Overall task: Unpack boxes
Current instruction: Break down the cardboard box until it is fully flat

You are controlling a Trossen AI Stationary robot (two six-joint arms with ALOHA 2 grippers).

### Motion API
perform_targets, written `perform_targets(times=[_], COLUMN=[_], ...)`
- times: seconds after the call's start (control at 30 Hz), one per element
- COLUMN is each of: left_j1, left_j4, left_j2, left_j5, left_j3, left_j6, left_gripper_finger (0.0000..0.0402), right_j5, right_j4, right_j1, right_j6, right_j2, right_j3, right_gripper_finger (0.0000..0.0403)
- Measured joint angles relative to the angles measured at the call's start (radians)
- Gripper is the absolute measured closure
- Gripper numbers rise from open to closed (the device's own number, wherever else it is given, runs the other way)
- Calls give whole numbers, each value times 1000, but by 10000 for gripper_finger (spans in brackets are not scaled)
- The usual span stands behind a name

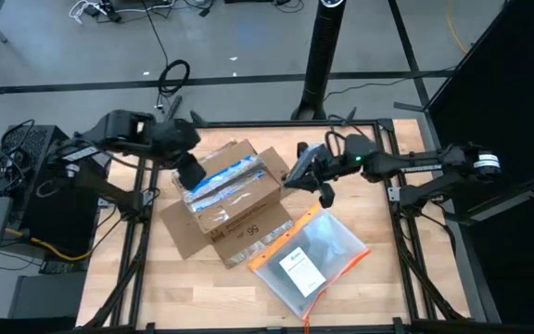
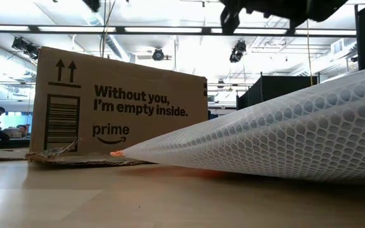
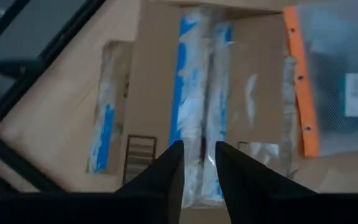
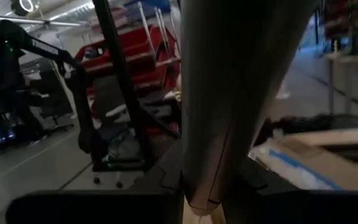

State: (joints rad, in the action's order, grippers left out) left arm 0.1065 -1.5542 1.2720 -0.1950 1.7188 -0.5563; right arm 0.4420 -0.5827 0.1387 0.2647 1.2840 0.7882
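Observation:
The brown cardboard box (image 1: 235, 197) stands on the wooden table (image 1: 137, 288), with blue-and-white tape along its top seam (image 3: 194, 93). In the low view its printed side (image 2: 119, 107) faces the camera. My left gripper (image 1: 190, 173) hangs over the far left part of the box top, pointing steeply down. Its fingers (image 3: 199, 163) are a narrow gap apart over the taped seam, with nothing between them. My right gripper (image 1: 302, 174) is at the box's right side, shut on a dark grey thing. A clear pouch with an orange edge (image 1: 309, 258) lies flat to the near right of the box. My right gripper pinches a dark grey thing at the box's right edge (image 1: 284, 173) between its two fingers. It comes in about level from the table's right side. The thing stands up between the fingers and fills the middle of the wrist view. The box stays on the table.
A loose flap (image 1: 179, 232) of the box lies spread on the table at its near left. The pouch's bubble lining (image 2: 284, 139) fills the low view's foreground. Black frame rails (image 1: 137, 213) run along both table sides, and a black post (image 1: 326, 56) stands beyond the far edge.

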Motion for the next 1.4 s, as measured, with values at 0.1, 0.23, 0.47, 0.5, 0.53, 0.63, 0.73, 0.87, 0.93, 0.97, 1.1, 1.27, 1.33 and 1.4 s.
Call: perform_targets(times=[0.1, 0.23, 0.47, 0.5, 0.53, 0.63, 0.73, 0.87, 0.93, 0.97, 1.1, 1.27, 1.33, 1.4], left_j1=[34, 86, 184, 191, 199, 222, 245, 276, 291, 296, 289, 237, 217, 202], left_j4=[-2, 98, 436, 470, 504, 607, 709, 845, 860, 842, 657, 404, 327, 313], left_j2=[-79, -145, -123, -112, -101, -70, -38, 4, 14, 16, 5, -47, -81, -125], left_j5=[-15, -61, -29, -30, -32, -36, -40, -46, -47, -46, -22, 32, 32, 34], left_j3=[-151, -411, -654, -652, -651, -645, -639, -631, -600, -575, -441, -354, -378, -425], left_j6=[-15, 18, 210, 238, 267, 352, 438, 552, 576, 576, 542, 428, 374, 322], left_gripper_finger=[341, 359, 377, 377, 377, 379, 380, 382, 382, 382, 381, 382, 382, 382], right_j5=[-24, -76, -142, -152, -161, -189, -218, -255, -261, -261, -249, -60, 21, 72], right_j4=[1, 72, 354, 380, 406, 484, 562, 665, 684, 682, 599, 237, 99, 47], right_j1=[0, 34, 105, 104, 103, 99, 95, 90, 70, 56, 23, 68, 94, 112], right_j6=[-12, -16, -43, -43, -43, -45, -46, -48, -35, -32, -34, -32, -30, -28], right_j2=[43, 61, 48, 44, 41, 31, 21, 7, -11, -25, -79, -18, 57, 144], right_j3=[12, 19, 19, 19, 19, 18, 18, 18, 18, 18, 18, 20, 24, 70], right_gripper_finger=[362, 362, 362, 362, 362, 362, 362, 362, 362, 362, 362, 362, 362, 362])
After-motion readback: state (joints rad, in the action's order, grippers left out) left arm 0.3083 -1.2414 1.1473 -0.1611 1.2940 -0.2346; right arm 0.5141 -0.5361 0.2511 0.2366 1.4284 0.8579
